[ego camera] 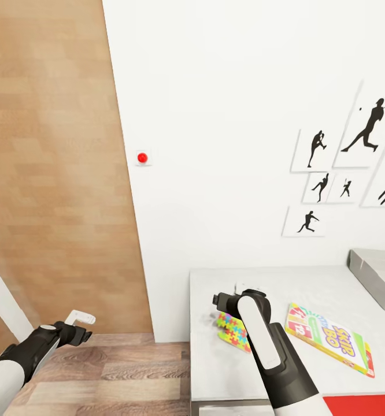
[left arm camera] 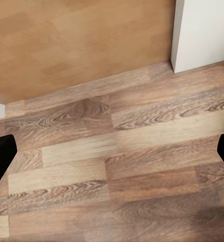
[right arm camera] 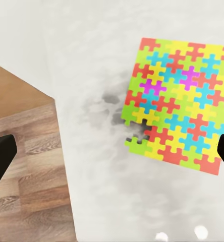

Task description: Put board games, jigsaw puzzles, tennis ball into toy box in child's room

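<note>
A jigsaw puzzle of bright interlocking pieces lies flat near the left end of the light-grey table. My right gripper hovers open above it, a little off toward the table's edge, holding nothing. In the head view the right wrist covers part of the same puzzle. A board game with green, yellow and red print rests to the puzzle's right. A corner of the grey toy box shows at the far right. My left gripper is open over the wood floor, empty.
A brown door stands left of the white wall, which carries a red button and baseball silhouette pictures. A red surface shows below the table's front edge. Wood floor lies left of the table.
</note>
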Controlling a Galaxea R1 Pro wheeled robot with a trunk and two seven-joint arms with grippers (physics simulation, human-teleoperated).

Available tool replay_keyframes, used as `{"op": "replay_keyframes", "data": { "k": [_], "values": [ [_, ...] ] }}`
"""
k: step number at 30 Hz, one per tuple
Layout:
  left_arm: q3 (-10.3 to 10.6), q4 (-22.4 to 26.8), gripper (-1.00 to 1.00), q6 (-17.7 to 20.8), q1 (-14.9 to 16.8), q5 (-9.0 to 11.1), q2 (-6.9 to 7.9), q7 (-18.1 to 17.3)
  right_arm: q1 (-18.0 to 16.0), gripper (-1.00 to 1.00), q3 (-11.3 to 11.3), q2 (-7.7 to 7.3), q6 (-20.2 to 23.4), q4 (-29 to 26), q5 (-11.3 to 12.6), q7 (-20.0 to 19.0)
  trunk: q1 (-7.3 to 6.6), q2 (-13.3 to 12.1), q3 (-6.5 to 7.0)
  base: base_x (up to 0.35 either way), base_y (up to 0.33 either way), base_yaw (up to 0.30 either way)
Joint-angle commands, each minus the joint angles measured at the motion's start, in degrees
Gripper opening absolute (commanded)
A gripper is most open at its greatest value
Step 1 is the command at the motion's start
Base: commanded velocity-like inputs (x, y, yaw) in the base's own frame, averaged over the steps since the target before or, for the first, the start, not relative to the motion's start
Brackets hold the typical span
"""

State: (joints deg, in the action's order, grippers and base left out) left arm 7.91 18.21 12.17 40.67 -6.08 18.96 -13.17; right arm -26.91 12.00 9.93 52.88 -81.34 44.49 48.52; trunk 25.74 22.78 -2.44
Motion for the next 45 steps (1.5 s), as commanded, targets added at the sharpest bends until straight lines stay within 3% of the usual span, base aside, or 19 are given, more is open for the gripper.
{"op": "replay_keyframes", "data": {
  "k": [1, 18, 29, 45],
  "values": [
    [0.02, 0.15, 1.0, 0.23, 0.02, -0.6, 0.03, -0.24, -0.07, 1.0, 0.01, 0.01, 0.14, -0.04, 0.49, 0.6, 0.04, 0.14, -0.22, 0.056, 0.035, -0.096],
    [0.09, 0.16, 1.0, 0.22, 0.02, -0.7, 0.03, -0.19, -0.07, 1.0, -0.08, 0.01, -0.08, 0.35, -0.06, 1.13, 0.04, 0.14, -0.67, 0.071, 0.04, -0.031],
    [0.09, 0.16, 1.0, 0.19, 0.02, -0.77, 0.03, -0.19, -0.51, 1.0, -2.54, -0.14, -4.05, 2.64, -0.02, 2.97, 0.04, 0.14, -0.68, -0.014, 0.0, 0.0],
    [0.67, 0.16, 1.0, 0.14, 0.02, -1.74, 0.0, -0.19, -0.87, 1.0, -3.03, -0.34, -6.2, 5.58, -0.1, 3.36, 0.04, 0.14, -0.68, -0.002, -0.001, 0.0]
  ]
}}
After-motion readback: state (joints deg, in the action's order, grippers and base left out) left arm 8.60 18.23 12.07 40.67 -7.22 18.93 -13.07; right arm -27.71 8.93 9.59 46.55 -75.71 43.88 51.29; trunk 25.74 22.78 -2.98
